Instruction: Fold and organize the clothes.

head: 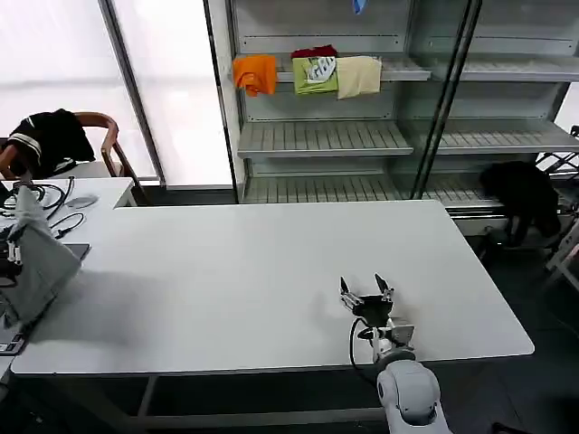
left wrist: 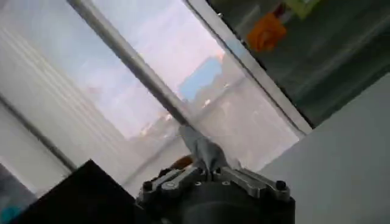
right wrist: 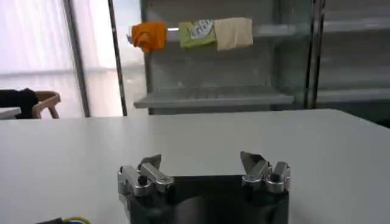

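White table (head: 253, 280) took up most of the room's near ground, its top bare across the middle. At its near edge, right of centre, the right gripper (head: 365, 294) rested low over the surface with its two fingers (right wrist: 150, 163) spread wide apart and nothing between them; the arm behind it was cut off at the bottom of the head view.

At the far left edge, the light grey T-shirt (head: 34, 258) hung bunched in a loose drape above the table's left end, its lower part and left side running out of the head view. The left gripper (left wrist: 210, 173) held it from above, fingers pressed together on a pinch of the grey cloth; from the head camera that gripper was hard to pick out against the fabric. How the shirt was folded could not be made out.

Farther back, a wooden chair (head: 109, 136) carried a black garment (head: 50, 136). Beyond the table stood a shelf rack (head: 326, 136) with orange (head: 255, 74), green (head: 315, 76) and cream (head: 359, 76) folded garments side by side.
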{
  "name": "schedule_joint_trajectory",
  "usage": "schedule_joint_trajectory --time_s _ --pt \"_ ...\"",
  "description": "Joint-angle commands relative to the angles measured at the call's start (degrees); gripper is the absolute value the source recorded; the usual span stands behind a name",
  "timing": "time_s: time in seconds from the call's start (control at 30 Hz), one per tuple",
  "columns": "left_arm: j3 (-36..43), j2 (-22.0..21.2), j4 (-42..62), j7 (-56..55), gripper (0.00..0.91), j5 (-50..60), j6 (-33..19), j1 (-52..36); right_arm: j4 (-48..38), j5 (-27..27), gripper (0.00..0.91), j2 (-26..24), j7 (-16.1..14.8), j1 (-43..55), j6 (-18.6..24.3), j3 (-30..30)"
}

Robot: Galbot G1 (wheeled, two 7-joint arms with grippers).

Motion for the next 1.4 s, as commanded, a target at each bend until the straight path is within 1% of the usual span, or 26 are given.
schedule_joint_trajectory --time_s 0.03,0.1,0.13,0.17,0.23,0.3,0.33,0.37,0.47,0.53,0.57,0.67,0.73,0.8,0.83,0.87,0.9,1.0,1.1,1.17,1.23,1.27,1.33,1.4 --pt "25.81 -18.57 -0.23 -1.54 0.03 21.39 -2.03 2.56 -0.57 1.65 0.907 -1.41 -0.06 -1.73 1.24 2.32" --pt "29.86 -24.1 0.89 -3.62 0.03 22.1 -1.4 2.55 -0.56 2.29 0.907 -2.2 -0.03 -2.13 1.36 3.16" --pt "30.67 -24.83 0.94 -3.76 0.03 22.15 -1.06 2.49 -0.48 2.61 0.907 -2.47 -0.03 -2.21 1.37 3.54" --pt "33.23 -26.5 0.45 -4.41 0.03 20.91 -0.02 2.32 -0.35 2.91 0.907 -2.77 -0.03 -2.27 1.33 3.95" --pt "35.65 -27.7 -0.66 -4.87 0.03 19.04 1.8 1.39 -0.19 3.21 0.907 -3.16 -0.03 -2.27 1.3 4.37" --pt "38.62 -27.4 -2.65 -6.48 0.03 12.52 5.12 -0.46 0.21 3.59 0.907 -3.28 -0.02 -2.32 1.15 4.64" --pt "39.14 -27.29 -2.79 -6.98 0.03 10.68 5.53 -0.97 0.29 3.66 0.907 -3.31 -0.03 -2.36 1.12 4.67" --pt "40.14 -26.93 -3.89 -8.08 0.03 6.21 7.02 -2.1 0.45 3.69 0.907 -3.25 -0.08 -2.43 1.1 4.67" --pt "42.06 -26.18 -4.0 -10.62 0.03 -0.55 8.34 -4.26 1.08 3.64 0.907 -3.02 -0.27 -2.55 0.89 4.4" --pt "44.13 -25.54 -3.18 -12.11 0.03 -3.82 7.72 -5.7 1.42 3.59 0.907 -2.93 -0.63 -2.52 0.64 4.13" --pt "45.95 -25.15 -2.04 -12.65 0.03 -4.92 6.57 -6.48 1.71 3.49 0.907 -2.8 -0.75 -2.36 0.34 3.87" --pt "49.33 -25.77 1.67 -14.43 0.03 -5.35 4.21 -9.18 2.38 3.41 0.907 -2.56 -1.25 -2.08 -0.07 3.36" --pt "51.38 -27.37 4.95 -16.56 0.03 -5.34 3.02 -11.53 2.76 3.31 0.907 -2.33 -1.63 -1.72 -0.4 2.81" --pt "52.19 -29.97 7.83 -17.56 0.03 -5.33 3.13 -13.73 2.9 3.2 0.907 -2.21 -1.78 -1.44 -0.67 2.27" --pt "52.59 -31.09 9.52 -18.05 0.302 -4.99 3.25 -14.76 2.88 3.2 0.907 -2.2 -1.8 -1.28 -0.88 1.94" --pt "52.99 -32.16 10.47 -18.35 0.756 -4.54 3.83 -15.28 2.84 3.2 0.907 -2.15 -1.9 -1.16 -1.04 1.59" --pt "53.33 -32.91 11.4 -18.66 0.907 -3.89 4.36 -15.61 2.73 3.14 0.907 -2.04 -2.02 -0.99 -1.11 1.25" --pt "53.89 -34.17 12.63 -20.66 0.907 -0.43 3.59 -15.62 2.29 3.74 0.907 -1.6 -2.4 -0.38 -2.16 0.11" --pt "53.53 -33.87 11.47 -22.61 0.907 -2.09 4.79 -15.38 1.32 6.04 0.907 -1.11 -2.16 0.46 -3.85 -2.17" --pt "52.8 -32.39 8.6 -23.08 0.907 -5.42 6.11 -14.88 0.58 7.72 0.907 -0.59 -2.24 1.17 -5.26 -3.66" --pt "51.78 -30.97 5.52 -23.16 0.907 -7.93 6.78 -14.52 0.36 11.09 0.907 0.12 -1.72 2.35 -8.51 -5.97" --pt "50.98 -30.61 3.45 -23.22 0.907 -8.94 7.01 -14.46 0.32 11.81 0.907 0.49 -1.62 2.75 -9.09 -6.73" --pt "47.88 -29.05 -0.47 -23.84 0.907 -13.01 8.53 -14.69 0.13 14.42 0.907 1.76 -0.49 4.2 -11.51 -9.31" --pt "44.79 -27.68 -2.55 -23.92 0.907 -15.26 9.31 -15.17 -0.19 16.74 0.907 2.5 0.71 5.38 -12.99 -11.24"
